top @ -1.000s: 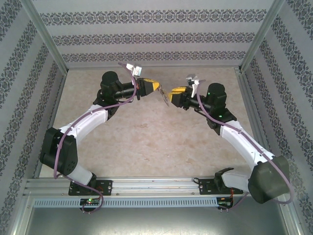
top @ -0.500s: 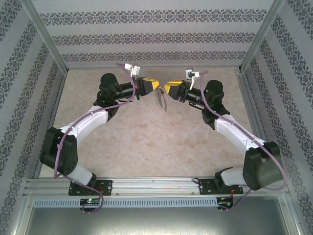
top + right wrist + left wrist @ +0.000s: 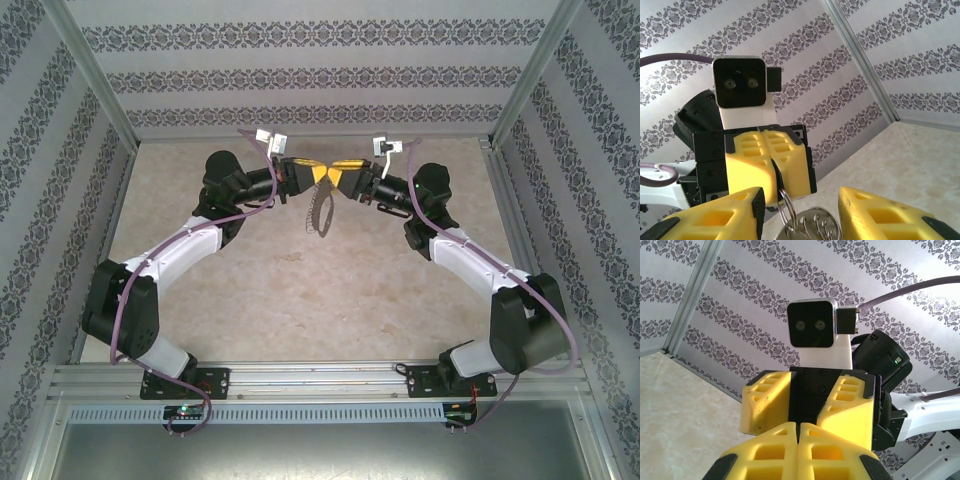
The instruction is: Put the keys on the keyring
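Above the far middle of the table, the left gripper (image 3: 318,176), black with blocky yellow plastic fingers, meets the matching right gripper (image 3: 341,172) nose to nose, their tips almost touching. The left gripper's fingers are pressed tight together. They pinch the keyring (image 3: 318,212), a dark grey flat oval loop that dangles below the fingertips over the table.

From the right wrist, a thin silver wire ring (image 3: 784,209) hangs out from under those clamped fingers, with a cluster of small pale metal loops (image 3: 815,225) just beneath. The right gripper's jaws stand apart on either side of that hanging metal, and I see no contact with it. Whether the small yellow-headed key is among those bits cannot be told.

Below lies a beige marbled table top (image 3: 300,290). Walls papered in grey floral stripes (image 3: 320,70) close it in on three sides, with slim aluminium corner posts (image 3: 95,85).
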`<state>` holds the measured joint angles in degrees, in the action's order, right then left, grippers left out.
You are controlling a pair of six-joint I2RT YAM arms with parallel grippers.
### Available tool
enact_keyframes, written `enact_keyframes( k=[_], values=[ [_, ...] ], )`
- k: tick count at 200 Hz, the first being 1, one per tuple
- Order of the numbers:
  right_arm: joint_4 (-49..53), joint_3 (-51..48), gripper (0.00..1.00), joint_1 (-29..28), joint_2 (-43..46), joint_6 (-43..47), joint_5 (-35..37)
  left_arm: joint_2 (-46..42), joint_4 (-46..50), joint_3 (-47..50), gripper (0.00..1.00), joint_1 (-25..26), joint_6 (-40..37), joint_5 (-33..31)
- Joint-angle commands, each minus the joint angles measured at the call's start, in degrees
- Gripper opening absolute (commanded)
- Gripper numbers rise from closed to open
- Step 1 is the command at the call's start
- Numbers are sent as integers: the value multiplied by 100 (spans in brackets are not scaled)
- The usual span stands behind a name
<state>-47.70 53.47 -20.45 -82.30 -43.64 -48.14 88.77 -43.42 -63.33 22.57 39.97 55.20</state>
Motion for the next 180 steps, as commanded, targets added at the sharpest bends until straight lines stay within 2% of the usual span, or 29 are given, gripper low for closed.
enact_keyframes(
  k=[1, 124, 141, 180],
  values=[
    [-344, 181, 42, -76, -84, -56, -152, 35, -484, -48, 0, 75, 56, -8],
    [-516, -270, 40, 9, 53, -79, -160, 22, -369, -139, 0, 98, -20, -44],
    [-589, -273, 36, 19, 27, -123, -186, 35, -367, -144, 0, 102, -16, -33],
    [-635, -213, 21, 27, -17, -171, -218, 69, -365, -153, 0, 103, -28, -22]
  ],
)
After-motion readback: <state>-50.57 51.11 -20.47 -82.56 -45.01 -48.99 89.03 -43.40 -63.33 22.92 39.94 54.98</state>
